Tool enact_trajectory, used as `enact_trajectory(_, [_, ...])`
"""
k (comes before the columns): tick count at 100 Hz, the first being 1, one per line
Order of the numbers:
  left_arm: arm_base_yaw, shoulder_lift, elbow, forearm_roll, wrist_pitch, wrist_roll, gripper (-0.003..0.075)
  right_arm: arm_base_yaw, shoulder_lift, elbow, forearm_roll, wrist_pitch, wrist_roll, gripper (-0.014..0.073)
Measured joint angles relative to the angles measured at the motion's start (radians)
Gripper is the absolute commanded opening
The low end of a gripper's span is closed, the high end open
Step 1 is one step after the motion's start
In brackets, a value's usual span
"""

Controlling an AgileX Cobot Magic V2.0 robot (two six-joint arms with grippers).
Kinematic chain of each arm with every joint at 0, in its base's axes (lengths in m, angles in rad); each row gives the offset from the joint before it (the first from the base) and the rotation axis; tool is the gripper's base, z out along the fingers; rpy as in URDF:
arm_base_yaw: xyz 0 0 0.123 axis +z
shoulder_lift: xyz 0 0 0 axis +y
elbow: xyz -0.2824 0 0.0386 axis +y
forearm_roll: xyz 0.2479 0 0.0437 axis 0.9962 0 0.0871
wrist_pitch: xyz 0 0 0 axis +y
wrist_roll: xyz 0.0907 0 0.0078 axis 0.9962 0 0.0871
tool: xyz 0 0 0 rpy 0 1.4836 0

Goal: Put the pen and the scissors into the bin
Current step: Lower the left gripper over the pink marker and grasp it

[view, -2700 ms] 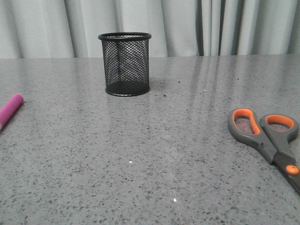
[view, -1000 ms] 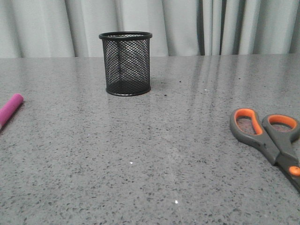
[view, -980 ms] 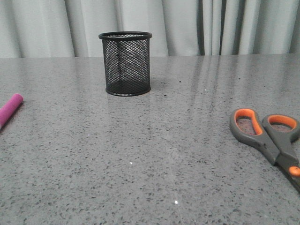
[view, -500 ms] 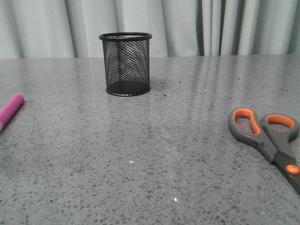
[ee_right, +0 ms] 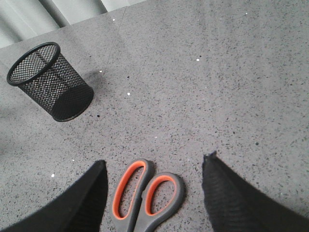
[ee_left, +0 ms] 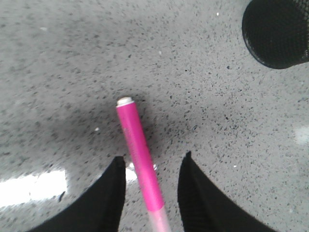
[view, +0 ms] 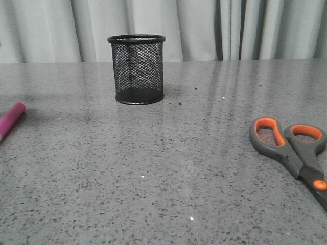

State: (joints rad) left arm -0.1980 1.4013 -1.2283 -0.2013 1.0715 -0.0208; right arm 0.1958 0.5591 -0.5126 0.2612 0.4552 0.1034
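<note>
Pen (view: 11, 120) first, at the far left of the grey table (view: 168, 168): it lies flat, well apart from the bin (view: 136, 69), and in the left wrist view the left gripper (ee_left: 150, 181) hangs over it with its jaws spread, one finger on each side of the magenta barrel, neither touching so far as can be seen. The pen's long axis runs out from between the fingers, so a squeeze would press across its width; that alignment is what the pickup depends on. The bin stands upright further back, left of centre, and looks empty. At the right edge the scissors (view: 291, 150) lie flat, loops toward the table's middle, dark blades running off toward the near edge. The right gripper (ee_right: 154, 188) hovers above the handles, jaws wide apart, holding nothing. Each arm is nearer its own object.
</note>
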Motion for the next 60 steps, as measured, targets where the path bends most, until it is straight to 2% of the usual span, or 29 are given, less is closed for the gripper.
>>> enact_trajectory(17, [-0.058, 0.121, -0.037, 0.026, 0.016, -0.031, 0.0230, 0.000, 0.000, 0.000, 0.000, 0.006, 0.000, 0.0391])
enact_trajectory(60, [-0.060, 0.244, -0.039, 0.103, 0.021, -0.084, 0.0230, 0.000, 0.000, -0.001, -0.001, 0.047, 0.000, 0.0391])
